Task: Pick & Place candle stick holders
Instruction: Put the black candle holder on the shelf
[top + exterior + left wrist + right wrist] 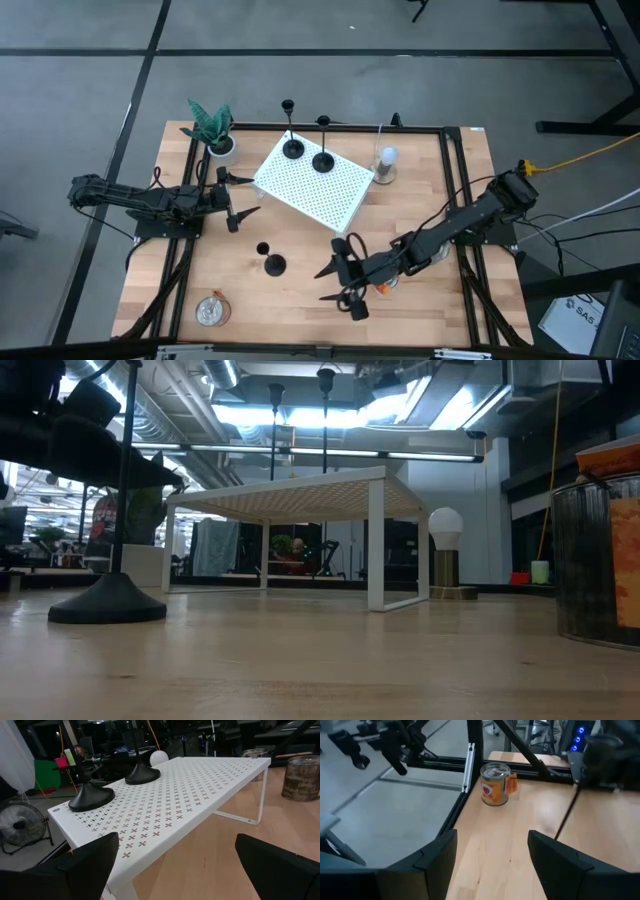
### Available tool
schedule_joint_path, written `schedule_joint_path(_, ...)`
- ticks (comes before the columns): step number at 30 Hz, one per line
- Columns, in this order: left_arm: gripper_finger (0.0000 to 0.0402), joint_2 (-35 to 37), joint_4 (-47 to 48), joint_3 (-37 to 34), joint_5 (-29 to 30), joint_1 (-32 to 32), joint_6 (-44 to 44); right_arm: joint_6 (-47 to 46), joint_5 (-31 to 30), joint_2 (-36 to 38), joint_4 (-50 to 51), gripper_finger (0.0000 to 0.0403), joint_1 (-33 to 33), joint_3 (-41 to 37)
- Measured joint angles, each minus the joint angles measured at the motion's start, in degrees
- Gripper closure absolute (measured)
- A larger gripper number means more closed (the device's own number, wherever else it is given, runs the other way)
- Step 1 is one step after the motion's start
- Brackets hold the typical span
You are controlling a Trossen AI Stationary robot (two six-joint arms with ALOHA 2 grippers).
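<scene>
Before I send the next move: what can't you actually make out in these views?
- Low view: cup of the matte black candle stick holder on the table, cut off by the top edge.
- Left wrist view: stems of the two black holders on the white perforated shelf, cut off.
- High view: label on the round tin, too small.

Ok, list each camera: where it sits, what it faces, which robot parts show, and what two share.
High: overhead, straight down; both arms, white rack.
Low: tabletop level; nearest holder, rack; no gripper clearly shows.
Left wrist: left gripper open, facing rack.
Right wrist: right gripper open, facing can.
Shared: high and left wrist show two holders on the rack.
</scene>
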State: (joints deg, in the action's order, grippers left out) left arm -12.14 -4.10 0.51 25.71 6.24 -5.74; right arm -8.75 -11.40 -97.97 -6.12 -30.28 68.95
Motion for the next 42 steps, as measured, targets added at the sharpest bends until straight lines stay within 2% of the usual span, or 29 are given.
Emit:
schedule_joint_path(12,0.0002,0.0,-0.2,0.0,0.0,0.0,0.0,7.5,-0.1,-11.6,2.1,0.0154,0.0,14.0)
schedule_joint_path(17,0.0002,0.0,-0.3,0.0,0.0,0.0,0.0,7.5,-7.0,-15.6,2.1,0.0154,0.5,18.0)
schedule_joint_path(20,0.0002,0.0,-0.3,0.0,0.0,0.0,0.0,7.2,-8.5,-16.9,1.8,0.0154,1.8,18.6)
schedule_joint_path(29,0.0002,0.0,-0.2,0.0,0.0,0.0,0.0,4.7,-8.3,-20.3,0.0,0.0154,6.6,18.6)
schedule_joint_path(42,0.0001,0.0,-0.3,0.0,0.0,0.0,0.0,6.2,-4.2,-24.5,-9.0,0.0154,11.9,18.6)
